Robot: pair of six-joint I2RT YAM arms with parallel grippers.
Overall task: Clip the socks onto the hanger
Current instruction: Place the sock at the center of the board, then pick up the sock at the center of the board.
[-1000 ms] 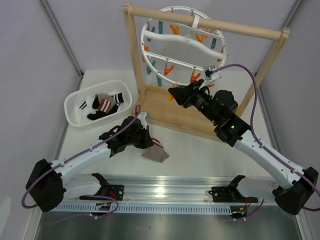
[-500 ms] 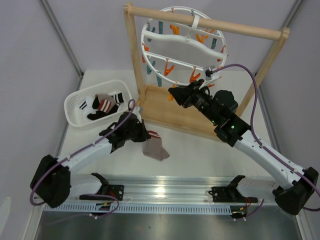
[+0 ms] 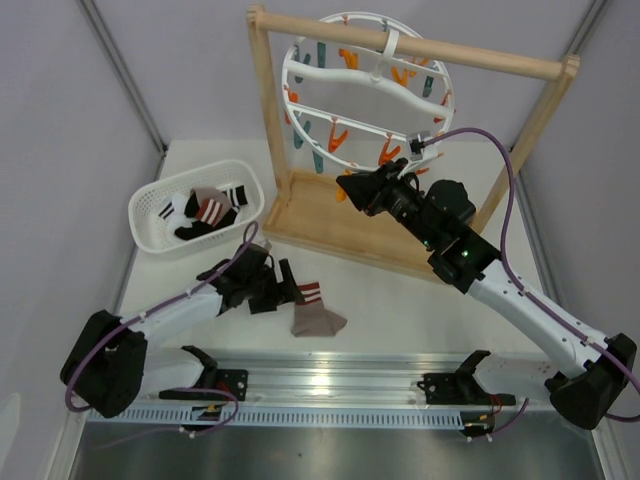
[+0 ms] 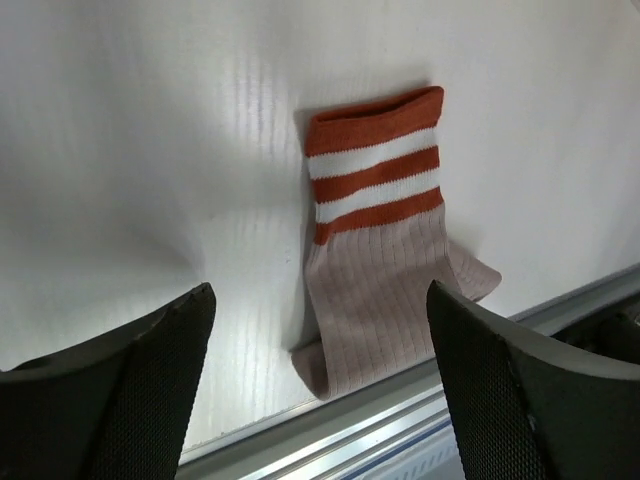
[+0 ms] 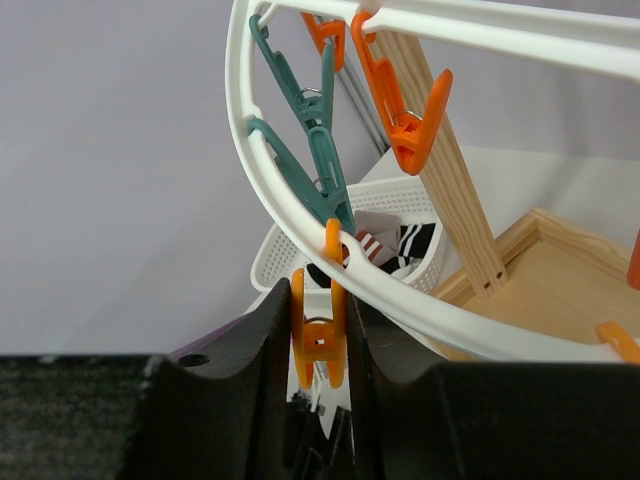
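Sock [image 4: 375,250] flat near table edge [image 3: 400,352], left hand [image 4: 320,300] spread, right hand [image 5: 318,330] squeezing orange clip [image 5: 318,350].

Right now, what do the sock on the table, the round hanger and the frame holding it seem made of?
Sock: soft ribbed knit fabric, matte; ribs and folds show. Hanger: smooth white plastic, slightly glossy, moulded shape. Frame: pale wood, seemingly bare; faint grain shows.

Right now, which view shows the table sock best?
Left wrist: the sock is whole and close up, striped cuff clear. Top shows it small beside the left gripper. Right wrist misses it, facing the hanger and a clip.
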